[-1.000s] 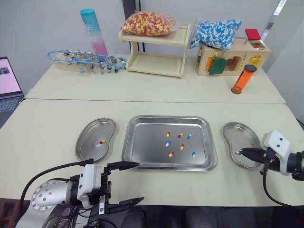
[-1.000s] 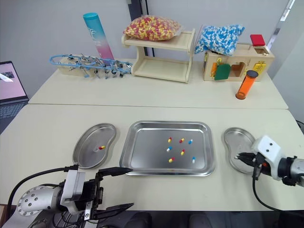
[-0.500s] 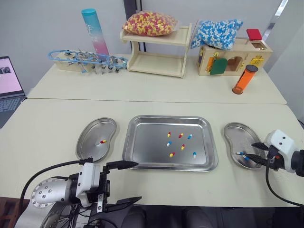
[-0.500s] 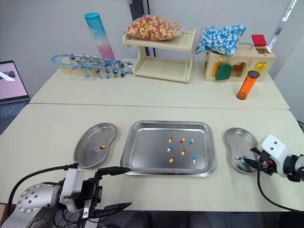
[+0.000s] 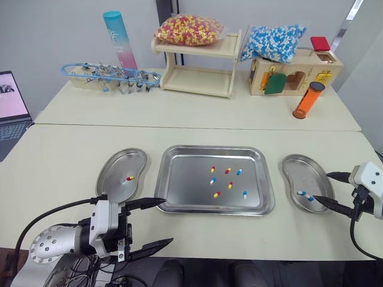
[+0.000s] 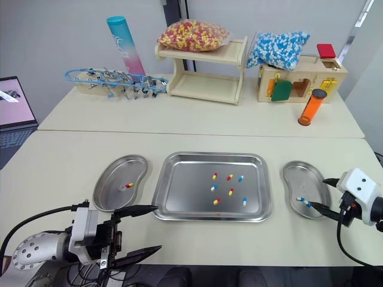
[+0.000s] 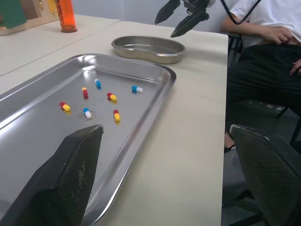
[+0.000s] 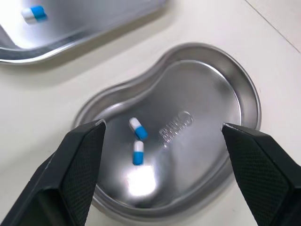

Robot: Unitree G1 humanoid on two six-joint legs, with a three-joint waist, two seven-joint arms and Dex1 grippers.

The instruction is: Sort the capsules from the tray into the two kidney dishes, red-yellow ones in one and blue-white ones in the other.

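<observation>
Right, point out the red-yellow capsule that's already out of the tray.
In the left eye view the red-yellow capsule lies alone in the left kidney dish, just to the robot's left of the tray and ahead of the open left gripper.

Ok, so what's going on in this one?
The robot is sorting capsules out of the steel tray. Its right gripper hangs open at the right kidney dish, where two blue-white capsules lie. The left kidney dish holds one red-yellow capsule. The left gripper is open and empty by the tray's front left corner. Seven capsules lie in the tray, four red-yellow and three blue-white.
</observation>
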